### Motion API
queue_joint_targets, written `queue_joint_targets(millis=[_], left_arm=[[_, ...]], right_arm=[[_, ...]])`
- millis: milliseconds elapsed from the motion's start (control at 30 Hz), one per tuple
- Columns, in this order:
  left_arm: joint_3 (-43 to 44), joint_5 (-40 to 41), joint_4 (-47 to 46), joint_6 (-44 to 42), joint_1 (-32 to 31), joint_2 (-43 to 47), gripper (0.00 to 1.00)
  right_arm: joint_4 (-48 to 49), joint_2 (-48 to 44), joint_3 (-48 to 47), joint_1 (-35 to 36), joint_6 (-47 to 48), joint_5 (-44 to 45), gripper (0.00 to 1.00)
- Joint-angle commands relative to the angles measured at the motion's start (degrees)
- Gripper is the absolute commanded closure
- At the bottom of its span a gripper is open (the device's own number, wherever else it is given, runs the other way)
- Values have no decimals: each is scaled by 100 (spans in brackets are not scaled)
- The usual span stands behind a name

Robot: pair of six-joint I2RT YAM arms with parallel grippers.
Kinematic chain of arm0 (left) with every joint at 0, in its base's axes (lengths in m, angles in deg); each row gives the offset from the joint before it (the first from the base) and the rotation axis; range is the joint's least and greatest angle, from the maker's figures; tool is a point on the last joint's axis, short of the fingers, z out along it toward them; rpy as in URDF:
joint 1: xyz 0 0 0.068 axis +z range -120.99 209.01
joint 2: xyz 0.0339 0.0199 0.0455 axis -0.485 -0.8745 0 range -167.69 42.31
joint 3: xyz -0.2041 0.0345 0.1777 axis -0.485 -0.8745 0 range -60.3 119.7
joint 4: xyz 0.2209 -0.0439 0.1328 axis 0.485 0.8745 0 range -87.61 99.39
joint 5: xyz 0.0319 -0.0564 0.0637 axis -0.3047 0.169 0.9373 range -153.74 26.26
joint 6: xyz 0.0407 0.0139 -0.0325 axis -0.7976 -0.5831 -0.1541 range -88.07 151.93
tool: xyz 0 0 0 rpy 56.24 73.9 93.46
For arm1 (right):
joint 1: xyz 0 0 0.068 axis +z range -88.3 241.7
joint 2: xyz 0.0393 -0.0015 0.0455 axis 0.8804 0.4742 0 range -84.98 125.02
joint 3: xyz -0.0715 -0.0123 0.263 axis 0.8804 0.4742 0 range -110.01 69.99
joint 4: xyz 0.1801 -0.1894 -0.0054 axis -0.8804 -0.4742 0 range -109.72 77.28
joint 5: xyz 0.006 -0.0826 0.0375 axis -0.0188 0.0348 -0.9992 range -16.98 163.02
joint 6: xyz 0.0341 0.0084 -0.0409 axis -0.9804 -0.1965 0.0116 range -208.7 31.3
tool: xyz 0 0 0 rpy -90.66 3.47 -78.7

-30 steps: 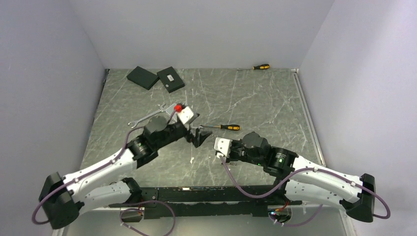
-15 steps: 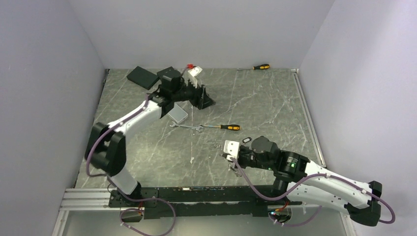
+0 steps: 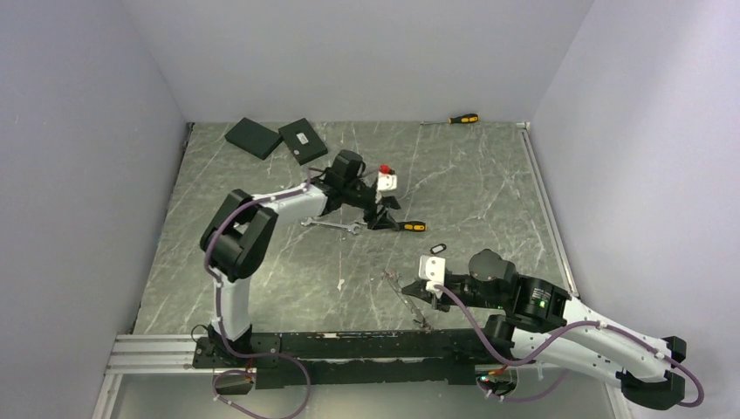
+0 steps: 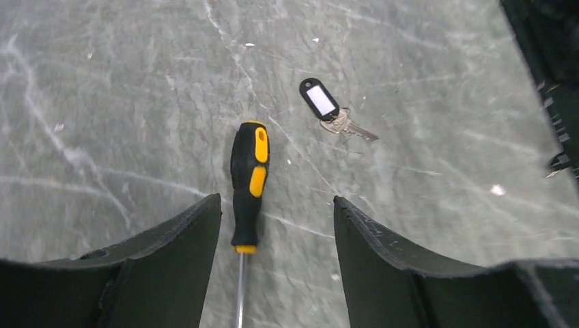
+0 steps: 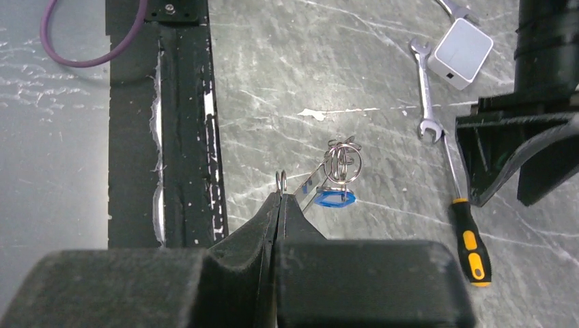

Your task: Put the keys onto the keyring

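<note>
My right gripper (image 5: 280, 196) is shut on the edge of the thin silver keyring (image 5: 280, 180), which pokes out past its fingertips. A blue key fob (image 5: 329, 198) and a cluster of small rings (image 5: 341, 162) sit just beyond them. In the top view this gripper (image 3: 421, 295) is low near the front rail. A silver key with a black tag (image 4: 319, 99) lies on the table, also seen from above (image 3: 439, 249). My left gripper (image 4: 276, 201) is open and empty, straddling an orange-and-black screwdriver (image 4: 249, 178) near the table's middle (image 3: 384, 220).
A silver wrench (image 5: 427, 89) and a white block (image 5: 463, 53) lie left of the screwdriver. Two black boxes (image 3: 255, 137) (image 3: 303, 140) and a second screwdriver (image 3: 462, 119) sit at the back. The black front rail (image 5: 184, 123) is close to my right gripper.
The left arm swung from the table's middle to the back and returned over the screwdriver. The right gripper drew back toward the front right with the keyring.
</note>
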Motion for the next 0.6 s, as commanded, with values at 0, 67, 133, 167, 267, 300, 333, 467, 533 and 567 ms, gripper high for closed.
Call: queue_joint_targets(millis=[0, 67, 133, 167, 267, 300, 333, 467, 533, 567], left_arm=[[543, -21, 420, -1927, -532, -429, 36], [622, 243, 705, -2467, -788, -606, 39], [728, 378, 832, -2826, -941, -787, 39], [791, 355, 870, -2925, -999, -880, 39], [981, 326, 913, -3172, -1140, -1101, 41], [1033, 433, 930, -3288, -1200, -1174, 44], [1055, 523, 903, -3356, -1253, -1237, 45], [977, 762, 403, -3417, -1335, -1390, 52], [986, 872, 267, -3456, -1346, -1439, 56], [998, 908, 287, -3501, -1358, -1454, 58]], right_arm=[[-52, -108, -103, 39, -84, -92, 100], [-143, -91, -130, 39, -64, -81, 100], [-204, -82, -163, 38, -52, -141, 100], [-223, -78, -172, 39, -57, -178, 100], [-202, -125, -153, 39, -78, -246, 100], [-193, -152, -157, 36, -83, -253, 100], [-192, -193, -155, 39, -87, -247, 100], [-215, -380, -150, 39, -92, -173, 100], [-227, -451, -157, 39, -83, -129, 100], [-227, -473, -151, 39, -61, -97, 100]])
